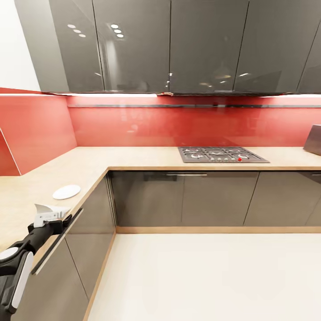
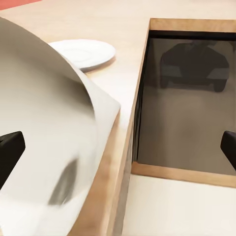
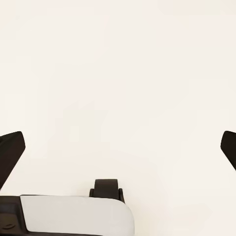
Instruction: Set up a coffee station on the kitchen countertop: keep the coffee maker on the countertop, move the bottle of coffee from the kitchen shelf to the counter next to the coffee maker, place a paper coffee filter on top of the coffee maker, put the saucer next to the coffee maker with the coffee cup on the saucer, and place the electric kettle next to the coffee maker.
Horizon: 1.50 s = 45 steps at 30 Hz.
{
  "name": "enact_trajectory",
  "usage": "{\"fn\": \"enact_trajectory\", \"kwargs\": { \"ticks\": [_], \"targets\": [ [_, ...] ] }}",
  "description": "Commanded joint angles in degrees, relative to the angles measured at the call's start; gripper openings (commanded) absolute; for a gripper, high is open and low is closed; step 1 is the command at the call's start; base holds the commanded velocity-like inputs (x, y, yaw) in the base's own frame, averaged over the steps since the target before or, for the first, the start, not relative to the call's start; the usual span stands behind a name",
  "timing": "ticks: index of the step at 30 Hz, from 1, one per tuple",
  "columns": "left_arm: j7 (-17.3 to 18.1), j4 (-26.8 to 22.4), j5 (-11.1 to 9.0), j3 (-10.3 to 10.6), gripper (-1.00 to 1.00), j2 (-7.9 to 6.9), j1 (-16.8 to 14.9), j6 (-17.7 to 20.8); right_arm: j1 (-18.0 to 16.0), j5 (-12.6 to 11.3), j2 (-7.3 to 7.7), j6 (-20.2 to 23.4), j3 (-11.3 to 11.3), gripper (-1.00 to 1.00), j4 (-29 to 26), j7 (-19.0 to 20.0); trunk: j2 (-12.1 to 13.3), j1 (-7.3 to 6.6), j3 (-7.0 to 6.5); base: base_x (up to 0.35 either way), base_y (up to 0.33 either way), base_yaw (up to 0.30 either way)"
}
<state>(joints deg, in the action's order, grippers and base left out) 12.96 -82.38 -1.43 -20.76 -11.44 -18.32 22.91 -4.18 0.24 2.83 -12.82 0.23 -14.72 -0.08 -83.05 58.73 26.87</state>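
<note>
The light wood countertop (image 1: 89, 165) runs in an L along the red wall. A small white saucer (image 1: 66, 191) (image 2: 83, 51) lies on its left leg, near the edge. My left gripper (image 1: 52, 219) hovers over that edge just in front of the saucer. Its dark fingers (image 2: 10, 153) stand wide apart. A white paper coffee filter (image 1: 46, 211) (image 2: 46, 142) sits right at this gripper, close against one finger. My right gripper (image 3: 118, 147) is open over a pale surface. The coffee maker, bottle, cup and kettle are out of view.
A gas hob (image 1: 221, 154) is set into the back counter. A grey box-like thing (image 1: 314, 140) stands at the far right. Glossy grey cabinets (image 1: 178, 198) line the space below, wall cupboards (image 1: 178, 44) above. Pale floor (image 1: 209, 276) spreads to the right.
</note>
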Motion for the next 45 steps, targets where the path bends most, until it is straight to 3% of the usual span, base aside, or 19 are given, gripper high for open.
{"fn": "enact_trajectory", "kwargs": {
  "ticks": [1, 45],
  "targets": [
    [0.3, -0.1, -0.1, -0.1, 1.00, 0.01, 0.0, 0.4, 0.0, 0.0, 0.00, -0.2, 0.0, 1.00, 0.0, 0.0, 0.0, 0.00, 0.06, 0.003, 0.003, 0.000],
    [0.3, -0.1, -0.2, 0.0, 1.00, 0.01, 0.0, 0.4, 0.0, 0.0, 0.03, -0.2, 0.0, 1.00, 0.0, 0.0, 0.0, 0.00, 0.06, 0.041, 0.000, 0.000]
  ]
}}
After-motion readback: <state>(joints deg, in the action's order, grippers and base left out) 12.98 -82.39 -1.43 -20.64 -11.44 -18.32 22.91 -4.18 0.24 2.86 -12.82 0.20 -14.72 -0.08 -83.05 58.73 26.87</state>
